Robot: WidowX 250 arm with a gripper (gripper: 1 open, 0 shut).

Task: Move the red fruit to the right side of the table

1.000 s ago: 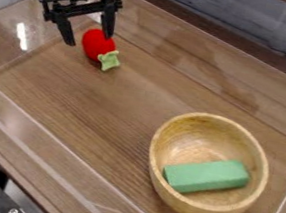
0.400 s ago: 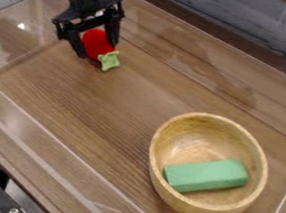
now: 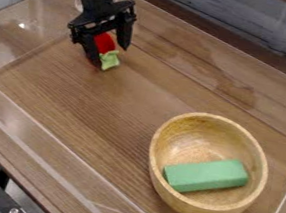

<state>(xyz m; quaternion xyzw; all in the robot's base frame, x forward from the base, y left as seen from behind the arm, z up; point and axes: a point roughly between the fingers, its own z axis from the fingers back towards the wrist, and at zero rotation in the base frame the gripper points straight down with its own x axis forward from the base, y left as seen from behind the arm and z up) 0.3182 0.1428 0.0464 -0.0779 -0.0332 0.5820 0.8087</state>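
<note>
The red fruit (image 3: pixel 107 46) lies on its side at the back left of the table (image 3: pixel 116 125), its light green cap (image 3: pixel 109 61) pointing toward the front. My gripper (image 3: pixel 101 42) is lowered over it, open, with one black finger on each side of the red body. Most of the fruit is covered by the fingers. I cannot tell whether the pads touch it.
A round wooden bowl (image 3: pixel 182 135) stands at the front right with a green rectangular block (image 3: pixel 207 176) inside. Low clear acrylic walls (image 3: pixel 22 30) border the tabletop on all sides.
The gripper has moved right and down from beside the fruit to straddling it. The fruit has not moved.
</note>
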